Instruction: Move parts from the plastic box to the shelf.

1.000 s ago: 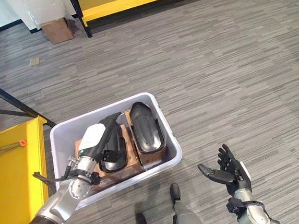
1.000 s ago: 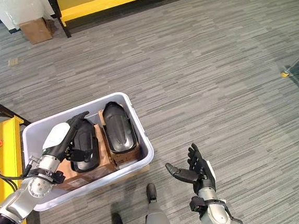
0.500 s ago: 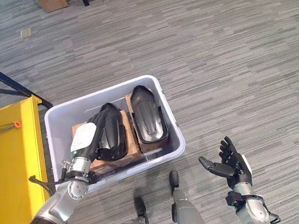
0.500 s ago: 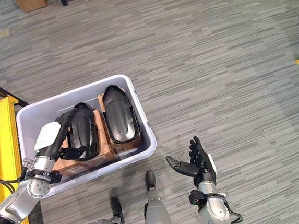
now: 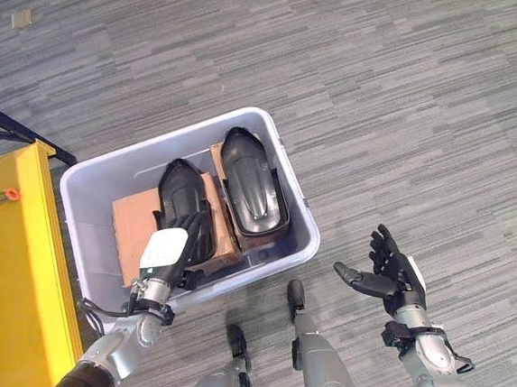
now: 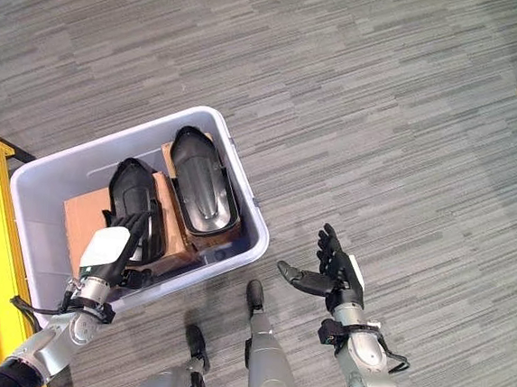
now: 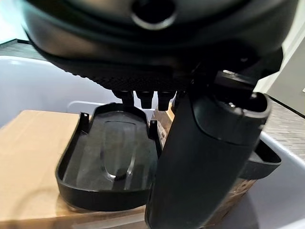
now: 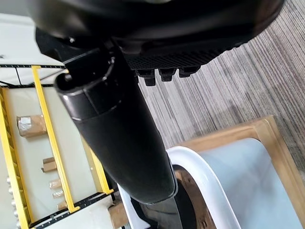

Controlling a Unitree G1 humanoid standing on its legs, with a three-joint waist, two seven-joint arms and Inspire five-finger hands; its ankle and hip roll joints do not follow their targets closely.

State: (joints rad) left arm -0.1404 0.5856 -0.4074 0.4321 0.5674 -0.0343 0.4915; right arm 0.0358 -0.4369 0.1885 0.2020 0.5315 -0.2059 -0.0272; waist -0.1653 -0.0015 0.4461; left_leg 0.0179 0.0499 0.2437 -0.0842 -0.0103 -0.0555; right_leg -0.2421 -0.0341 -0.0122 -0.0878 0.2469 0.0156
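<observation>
The left hand (image 5: pixel 168 251), fingers straight and holding nothing, hovers over the near black part (image 5: pixel 183 210) in the plastic box (image 5: pixel 287 200); it should curl around its edge, while the unclenched right hand (image 5: pixel 389 276) waits at 4 o'clock.

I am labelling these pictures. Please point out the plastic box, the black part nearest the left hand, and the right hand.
plastic box (image 5: pixel 289 170): left eye view, right rim.
black part (image 5: pixel 181 191): left eye view, upper middle.
right hand (image 5: pixel 394 278): left eye view, palm.

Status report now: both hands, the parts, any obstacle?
Left robot hand open over near part in plastic box. Right robot hand open, holding nothing, beside box. Second part alongside. No obstacle seen.
</observation>
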